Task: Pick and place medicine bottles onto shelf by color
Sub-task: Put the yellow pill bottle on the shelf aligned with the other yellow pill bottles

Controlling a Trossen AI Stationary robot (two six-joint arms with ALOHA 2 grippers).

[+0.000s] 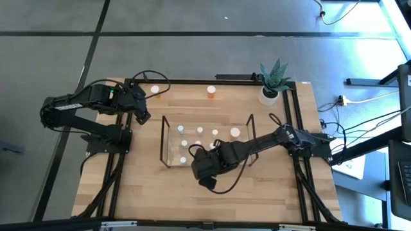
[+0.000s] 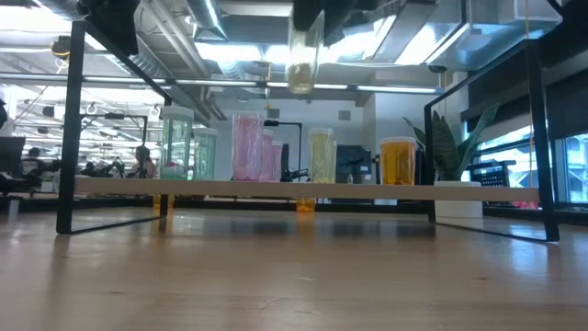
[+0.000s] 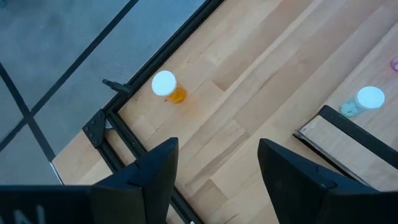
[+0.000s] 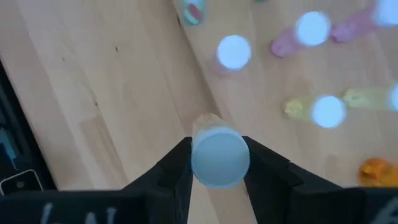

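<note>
**Right pincer holds a pale bottle above the rack**

We see the right pincer point(image 4: 216, 163) clamped on a small pale yellowish medicine bottle with a white cap point(image 4: 219, 155); the cap sits squarely between the two dark fingers point(image 4: 171, 169), which press on its sides. From table height the same bottle point(image 2: 301, 57) hangs in the air above the shelf board, clear of everything below it. From above, the right arm reaches in over the near edge of the clear acrylic shelf with thin black frame ends point(image 1: 164, 138), which stands in the middle of the light wooden tabletop point(image 1: 148, 186).

On the shelf stands a row of small white-capped bottles: two greenish ones point(image 2: 176, 142) at one end, pinkish ones point(image 2: 246, 145) beside them, a yellowish one point(image 2: 322, 154), then an orange one point(image 2: 398, 160). They are upright and near one another.

The left pincer point(image 3: 214, 165) hovers over the far left part of the tabletop, well apart from the shelf, its fingers spread with nothing between them. A small orange bottle with a white cap point(image 3: 166, 86) stands on the wood near the black frame corner, beyond that pincer. Another orange bottle point(image 1: 211, 92) stands at the far edge, and a green spiky plant in a white pot point(image 1: 271, 83) occupies the far right corner.
</note>
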